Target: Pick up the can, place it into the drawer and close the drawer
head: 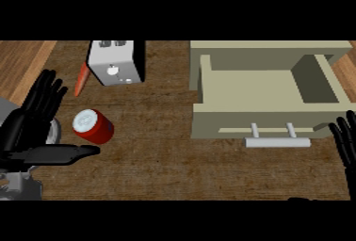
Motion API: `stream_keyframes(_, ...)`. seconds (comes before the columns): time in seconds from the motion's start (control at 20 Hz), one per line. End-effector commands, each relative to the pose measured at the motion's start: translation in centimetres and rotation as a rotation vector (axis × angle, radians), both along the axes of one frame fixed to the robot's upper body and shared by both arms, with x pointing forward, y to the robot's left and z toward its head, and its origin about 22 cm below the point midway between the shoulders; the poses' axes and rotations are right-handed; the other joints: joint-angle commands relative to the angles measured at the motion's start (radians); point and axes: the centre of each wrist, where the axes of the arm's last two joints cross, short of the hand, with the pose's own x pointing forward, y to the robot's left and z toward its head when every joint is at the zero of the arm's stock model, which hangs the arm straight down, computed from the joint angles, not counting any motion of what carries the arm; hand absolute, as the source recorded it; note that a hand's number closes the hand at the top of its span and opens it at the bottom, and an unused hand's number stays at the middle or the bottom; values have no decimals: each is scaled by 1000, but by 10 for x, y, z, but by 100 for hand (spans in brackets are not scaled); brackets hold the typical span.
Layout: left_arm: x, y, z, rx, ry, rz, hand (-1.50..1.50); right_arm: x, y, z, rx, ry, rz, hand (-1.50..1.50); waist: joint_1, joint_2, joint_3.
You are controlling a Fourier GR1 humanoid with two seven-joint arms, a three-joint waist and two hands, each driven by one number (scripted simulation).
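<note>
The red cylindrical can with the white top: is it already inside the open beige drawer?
No, the red cylindrical can stands on the brown counter beside the left hand, well left of the open beige drawer.

Glossy red can [94,126], wood-grain counter [173,160] — matt

So on your bench [181,174] the can [94,126] stands on the left side, toward the front, just beside your left robot hand [35,127], which comes in from the left edge with the thumb reaching under the can's near side. Behind the can, further back, you've got the toaster [116,62], with a carrot [81,80] lying right against its left side. Over on the right half sits the drawer [268,89], pulled open toward you, its handle [277,139] on the front face. Your right robot hand [345,141] shows at the right edge, just right of that handle.
</note>
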Motion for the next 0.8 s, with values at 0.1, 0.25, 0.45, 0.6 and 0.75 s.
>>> stream_keyframes(0.1,15,1,-25,1,27,-3,-150,-5,-12,6,-17,1,-8,-150,-1,0,0)
stream_keyframes(0.25,9,5,-61,-8,14,3,-150,5,6,-10,-27,-3,7,-150,1,1,0)
stream_keyframes(0.45,25,15,-54,-3,34,25,-150,-2,5,-22,-13,-9,2,-150,0,1,0)
stream_keyframes(0.6,33,17,-58,2,28,52,-150,-8,-7,2,8,-12,6,-150,-1,0,0)
stream_keyframes(0.75,10,3,-68,9,29,68,-150,-14,-16,-21,-4,-23,-13,-150,1,0,0)
